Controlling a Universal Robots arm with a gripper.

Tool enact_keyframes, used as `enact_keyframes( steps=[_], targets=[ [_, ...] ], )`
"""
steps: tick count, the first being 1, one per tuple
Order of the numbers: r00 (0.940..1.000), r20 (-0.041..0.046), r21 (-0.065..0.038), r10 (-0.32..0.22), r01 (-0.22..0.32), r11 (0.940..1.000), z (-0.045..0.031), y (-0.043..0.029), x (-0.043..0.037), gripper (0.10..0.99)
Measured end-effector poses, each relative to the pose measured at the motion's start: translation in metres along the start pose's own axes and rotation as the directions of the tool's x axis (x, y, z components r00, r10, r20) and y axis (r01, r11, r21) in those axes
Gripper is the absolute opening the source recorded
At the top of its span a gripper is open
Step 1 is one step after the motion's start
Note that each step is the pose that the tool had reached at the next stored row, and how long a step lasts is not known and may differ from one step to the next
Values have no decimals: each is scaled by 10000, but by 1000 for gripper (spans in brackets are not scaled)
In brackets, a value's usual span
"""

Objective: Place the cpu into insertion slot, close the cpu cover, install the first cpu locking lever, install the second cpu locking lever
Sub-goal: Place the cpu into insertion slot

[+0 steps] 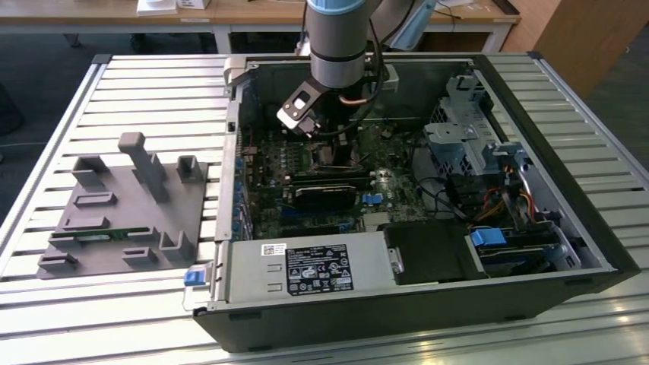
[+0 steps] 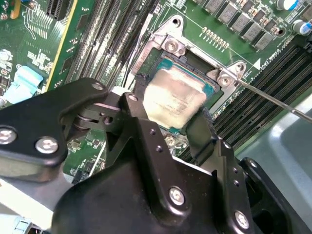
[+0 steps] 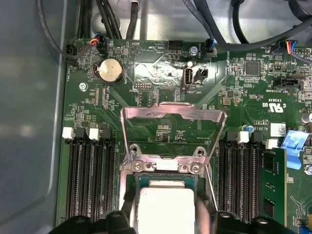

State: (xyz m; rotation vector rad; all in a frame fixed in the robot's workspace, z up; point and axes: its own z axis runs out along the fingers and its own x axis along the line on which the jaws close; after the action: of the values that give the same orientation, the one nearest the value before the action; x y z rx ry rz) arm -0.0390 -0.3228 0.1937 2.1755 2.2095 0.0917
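Note:
The cpu is a pale silvery square held between my gripper's black fingers, which are shut on its two opposite edges. It sits in the insertion slot, a square socket with a silvery rim. In the first wrist view the cpu sits at the socket's near side, and the cpu cover stands swung open beyond it. A thin wire lever juts out beside the socket. In the exterior view my gripper is down inside the computer case.
The open case walls in the motherboard. Long black memory slots flank the socket. A black card, a power supply and drive cages crowd the case. A grey fixture lies at the exterior view's left.

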Motion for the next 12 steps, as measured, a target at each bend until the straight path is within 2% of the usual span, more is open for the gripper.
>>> enact_keyframes(
  steps=[1,6,9,12],
  targets=[
    [10000,0,0,0,0,10000,0,0,0,612],
    [10000,0,0,1,-1,10000,-5,0,0,612],
    [10000,0,0,1,-1,10000,-50,3,1,612],
    [10000,-1,34,0,0,10000,-128,14,2,592]
  ],
)
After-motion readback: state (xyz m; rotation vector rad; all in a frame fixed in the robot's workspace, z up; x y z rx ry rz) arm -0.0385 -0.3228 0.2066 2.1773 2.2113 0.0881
